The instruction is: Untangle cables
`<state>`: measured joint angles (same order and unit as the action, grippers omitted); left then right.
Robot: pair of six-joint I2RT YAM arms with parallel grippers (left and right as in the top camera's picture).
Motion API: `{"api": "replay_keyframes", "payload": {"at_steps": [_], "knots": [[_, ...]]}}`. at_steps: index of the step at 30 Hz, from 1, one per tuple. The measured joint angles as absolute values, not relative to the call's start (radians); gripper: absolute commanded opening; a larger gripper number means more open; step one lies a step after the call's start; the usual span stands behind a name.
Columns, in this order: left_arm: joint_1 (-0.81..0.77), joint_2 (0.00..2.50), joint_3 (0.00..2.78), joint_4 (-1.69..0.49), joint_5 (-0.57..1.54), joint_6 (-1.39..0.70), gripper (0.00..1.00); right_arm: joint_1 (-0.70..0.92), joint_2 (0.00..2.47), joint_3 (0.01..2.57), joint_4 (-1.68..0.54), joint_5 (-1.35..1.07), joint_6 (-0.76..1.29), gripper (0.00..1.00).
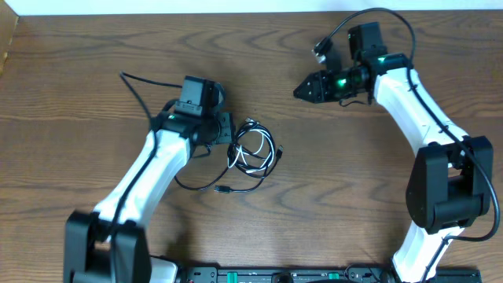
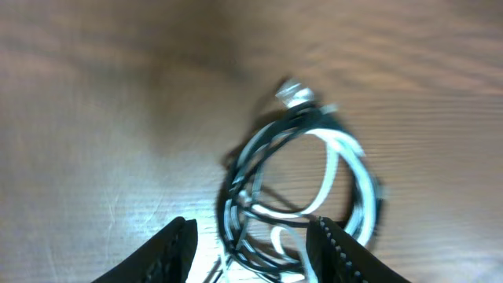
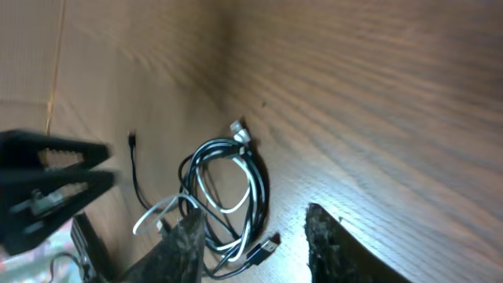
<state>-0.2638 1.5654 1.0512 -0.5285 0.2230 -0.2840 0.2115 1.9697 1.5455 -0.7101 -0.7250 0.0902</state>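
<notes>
Two cables lie coiled together just left of the middle of the overhead frame: one black cable [image 3: 258, 191] and one white cable [image 2: 355, 165], their loops overlapping in a loose oval that is slightly longer from top to bottom of that frame. A pale plug sits at the top of the oval, pointing to the upper edge. A black tail leaves the bottom of the coil and runs to the lower left, ending in a small plug that points left. The bundle lies flat on the wooden table [image 1: 94, 63]. The left gripper [image 1: 226, 130] is just beside the coil's left edge, its two fingers spread apart with nothing between them, well above the coil. The right gripper [image 1: 300, 91] is well apart at the upper right, fingers parted and holding nothing.
</notes>
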Motion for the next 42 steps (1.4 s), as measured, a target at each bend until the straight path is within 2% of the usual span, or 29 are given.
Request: {"api": "replay_keyframes", "payload": {"at_steps": [4,6,9,10,17,24,34,42], "knots": [[-0.248,1.645,1.051,-0.554,0.171,-0.375,0.48,0.265,1.97,1.515,-0.696,-0.727,0.07,0.46],[-0.213,1.659,1.051,-0.554,0.171,-0.403,0.48,0.301,1.97,1.495,-0.666,-0.727,0.046,0.45],[-0.131,1.66,1.051,-0.553,0.202,-0.422,0.48,0.362,1.97,1.475,-0.622,-0.725,0.015,0.33],[-0.094,1.66,1.051,-0.553,0.22,-0.423,0.48,0.385,1.97,1.471,-0.608,-0.72,0.008,0.31],[0.071,1.66,1.051,-0.593,0.3,-0.427,0.52,0.548,1.985,1.459,-0.504,-0.611,-0.006,0.33],[0.077,1.66,1.051,-0.61,0.326,-0.43,0.56,0.64,2.071,1.459,-0.451,-0.519,0.044,0.33],[0.077,1.66,1.051,-0.621,0.336,-0.434,0.58,0.65,2.094,1.452,-0.56,-0.519,0.08,0.31],[0.077,1.66,1.051,-0.621,0.335,-0.434,0.58,0.651,2.135,1.452,-0.558,-0.556,0.081,0.3]]}}
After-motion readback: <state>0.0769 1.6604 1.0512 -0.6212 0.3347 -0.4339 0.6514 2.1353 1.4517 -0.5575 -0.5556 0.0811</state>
